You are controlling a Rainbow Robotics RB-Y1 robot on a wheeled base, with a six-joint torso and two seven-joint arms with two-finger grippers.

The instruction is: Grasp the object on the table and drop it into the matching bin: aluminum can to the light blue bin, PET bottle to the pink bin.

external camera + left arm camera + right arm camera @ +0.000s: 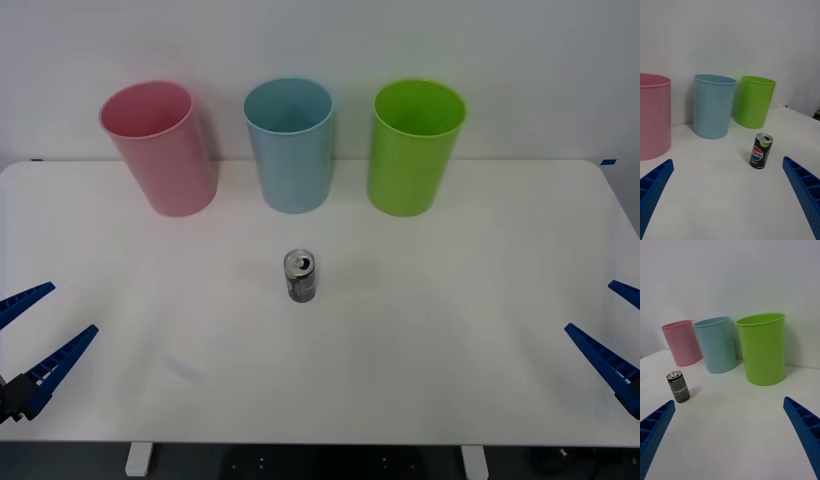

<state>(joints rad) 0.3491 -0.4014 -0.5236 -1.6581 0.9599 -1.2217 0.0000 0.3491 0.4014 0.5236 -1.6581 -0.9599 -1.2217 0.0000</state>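
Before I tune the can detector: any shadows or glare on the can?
Front view: aluminum can evenly lit, shadow barely visible on the table. Right wrist view: soft shadow beside the can. Left wrist view: label legible, no glare.

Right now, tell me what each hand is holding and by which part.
Nothing. The left hand and right hand are open at the table's near corners; the aluminum can stands untouched between them.
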